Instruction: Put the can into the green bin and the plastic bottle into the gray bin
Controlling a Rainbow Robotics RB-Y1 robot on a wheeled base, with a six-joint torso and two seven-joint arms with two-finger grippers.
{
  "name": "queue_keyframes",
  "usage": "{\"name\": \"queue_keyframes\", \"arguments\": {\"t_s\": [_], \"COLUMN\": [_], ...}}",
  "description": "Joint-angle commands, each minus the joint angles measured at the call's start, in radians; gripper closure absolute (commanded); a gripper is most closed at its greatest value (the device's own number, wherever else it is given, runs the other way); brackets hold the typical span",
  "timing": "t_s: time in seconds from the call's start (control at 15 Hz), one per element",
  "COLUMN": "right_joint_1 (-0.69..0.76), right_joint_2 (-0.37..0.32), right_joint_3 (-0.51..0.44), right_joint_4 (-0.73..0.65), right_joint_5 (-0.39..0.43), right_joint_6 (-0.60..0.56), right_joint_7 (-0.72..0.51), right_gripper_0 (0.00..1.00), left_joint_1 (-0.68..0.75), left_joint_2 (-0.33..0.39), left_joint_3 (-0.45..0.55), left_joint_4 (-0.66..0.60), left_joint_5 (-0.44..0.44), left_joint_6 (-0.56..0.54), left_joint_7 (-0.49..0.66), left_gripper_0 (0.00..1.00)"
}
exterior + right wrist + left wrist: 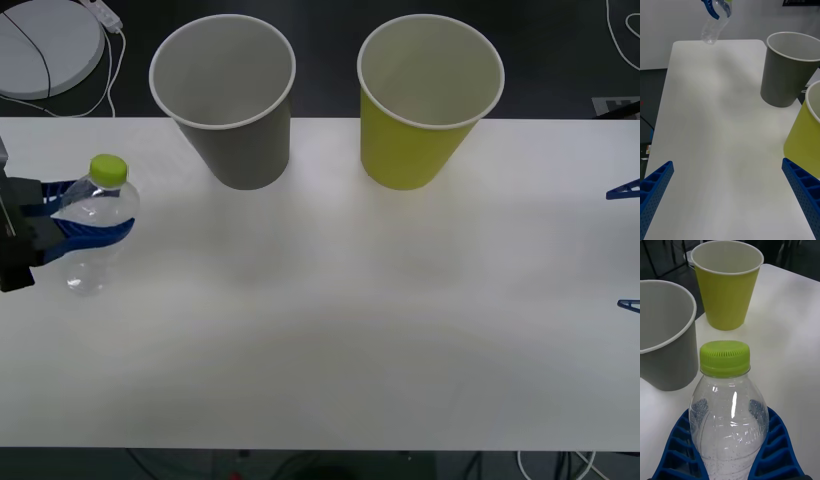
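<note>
The plastic bottle (98,225), clear with a lime-green cap (725,358), is upright at the table's far left. My left gripper (88,228) is shut on the bottle's body (728,416), one blue finger (677,450) on each side. The gray bin (225,100) stands at the back, left of centre, close behind the bottle (715,24). The green bin (425,100) stands to the gray bin's right. My right gripper (625,247) hangs open over the table's right edge with nothing between its fingers (655,191). Both bins (786,71) (807,131) look hollow inside. The can is out of view.
The white table (330,330) stretches wide in front of both bins. A round white device (40,40) with cables lies on the dark floor beyond the back-left corner. More cables run at the back right.
</note>
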State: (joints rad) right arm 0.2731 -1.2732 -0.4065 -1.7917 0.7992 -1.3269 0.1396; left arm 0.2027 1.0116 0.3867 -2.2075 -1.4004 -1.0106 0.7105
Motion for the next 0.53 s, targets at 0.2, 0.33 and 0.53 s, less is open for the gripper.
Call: {"name": "queue_keyframes", "arguments": {"t_s": [0.2,0.33,0.53], "right_joint_1": [0.0,0.0,0.0], "right_joint_2": [0.0,0.0,0.0], "right_joint_3": [0.0,0.0,0.0], "right_joint_4": [0.0,0.0,0.0], "right_joint_5": [0.0,0.0,0.0], "right_joint_6": [0.0,0.0,0.0], "right_joint_7": [0.0,0.0,0.0], "right_gripper_0": [0.0,0.0,0.0], "left_joint_1": [-0.023,-0.045,-0.077], "left_joint_2": [0.13,0.185,0.268], "left_joint_3": [0.017,0.017,0.015], "left_joint_4": [0.074,0.114,0.16], "left_joint_5": [0.089,0.116,0.141], "left_joint_6": [0.0,0.001,0.0], "left_joint_7": [0.014,0.014,0.02], "left_gripper_0": [1.0,1.0,1.0]}}
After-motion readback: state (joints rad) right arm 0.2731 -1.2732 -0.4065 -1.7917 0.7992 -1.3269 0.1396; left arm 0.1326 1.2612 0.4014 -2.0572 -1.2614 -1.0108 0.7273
